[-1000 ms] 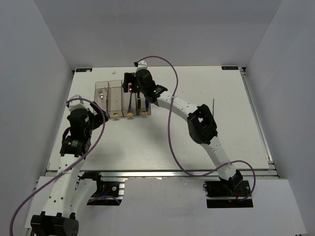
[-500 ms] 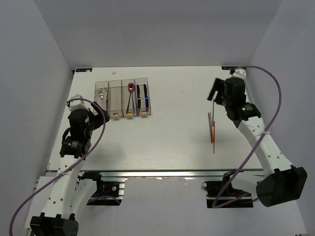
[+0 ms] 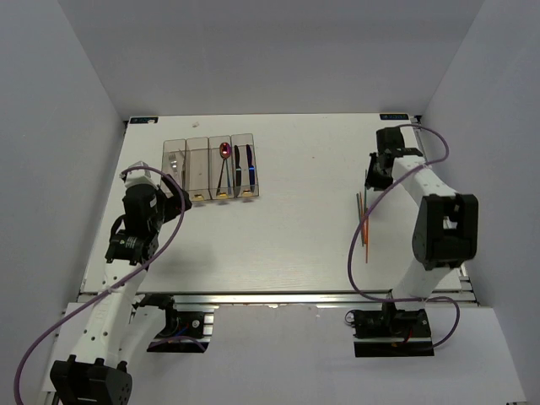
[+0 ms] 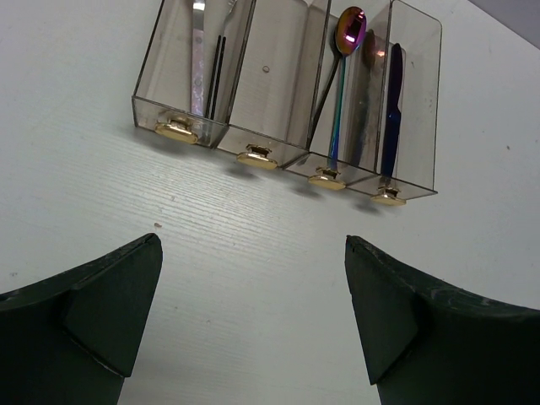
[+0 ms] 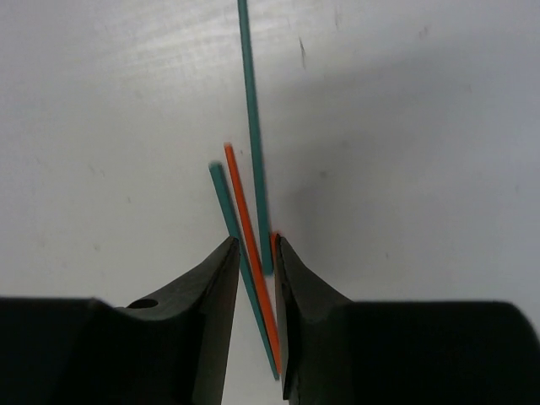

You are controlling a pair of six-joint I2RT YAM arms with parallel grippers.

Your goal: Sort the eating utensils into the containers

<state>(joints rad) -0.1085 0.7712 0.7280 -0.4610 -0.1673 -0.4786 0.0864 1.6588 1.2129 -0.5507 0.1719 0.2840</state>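
Observation:
Thin orange chopsticks [image 5: 245,202] and green chopsticks [image 5: 250,126] lie in a loose bundle on the white table at the right [image 3: 364,221]. My right gripper [image 5: 256,245] [image 3: 371,179] has its jaws part open above them, and its fingertips [image 5: 226,253] are not touching the sticks. The containers [image 3: 211,164] [image 4: 253,152], clear bins with gold tabs, stand at the back left. They hold a silver fork [image 4: 198,76], a pink-bowled spoon [image 4: 350,25] and a blue knife [image 4: 392,110]. My left gripper [image 4: 253,245] [image 3: 179,196] hangs open in front of the bins, holding nothing.
The second bin from the left [image 4: 270,76] holds nothing. The table's right edge rail [image 3: 439,194] runs close beside the right arm. Grey walls enclose the table on three sides.
The right arm swung from the bins across to the chopsticks at the right, and its jaws narrowed from wide open above the sticks. The left arm barely moved.

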